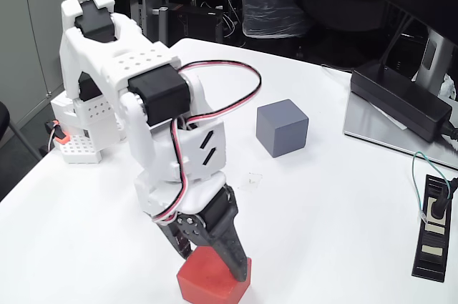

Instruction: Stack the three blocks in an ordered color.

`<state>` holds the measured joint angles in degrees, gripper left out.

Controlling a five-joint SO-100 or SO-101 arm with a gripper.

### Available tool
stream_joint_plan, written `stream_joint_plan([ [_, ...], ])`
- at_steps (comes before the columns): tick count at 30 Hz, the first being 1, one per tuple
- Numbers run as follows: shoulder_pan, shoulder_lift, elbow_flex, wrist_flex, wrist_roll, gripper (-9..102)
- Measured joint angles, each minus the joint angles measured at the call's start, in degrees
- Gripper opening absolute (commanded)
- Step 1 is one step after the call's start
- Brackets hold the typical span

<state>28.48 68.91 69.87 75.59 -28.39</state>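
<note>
Down at the near edge of the fixed view I have the gripper (215,265) lowered onto a red block (212,280), one dark finger (235,245) running down its right side and the other finger at its far left top edge. The fingers look set on either side of the block, but from this angle I cannot tell whether they are actually pressing it. The block is bright red, matte, plain on every face I can see, and sits on the white table (322,232) close to the near edge; its lower part is cut off by the picture's edge.

A grey block (282,127) stands well apart, farther back and to the right, slate-coloured, plain-faced, sharp-edged, alone on the bare table.

Writing is scarce. I can read no brand or label on either block, nor on the white arm (143,104). A black box (401,98) lies far right, and a black strip (434,229) near the right edge carries pale patches too small to read.
</note>
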Motion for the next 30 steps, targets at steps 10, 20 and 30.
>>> stream_joint_plan([
  [10,0.0,-2.4,-2.2,-0.4,-0.3,27],
  [20,0.0,-2.6,-2.6,-0.5,-0.4,28],
  [30,-0.1,-2.8,-3.1,-0.5,-0.4,28],
])
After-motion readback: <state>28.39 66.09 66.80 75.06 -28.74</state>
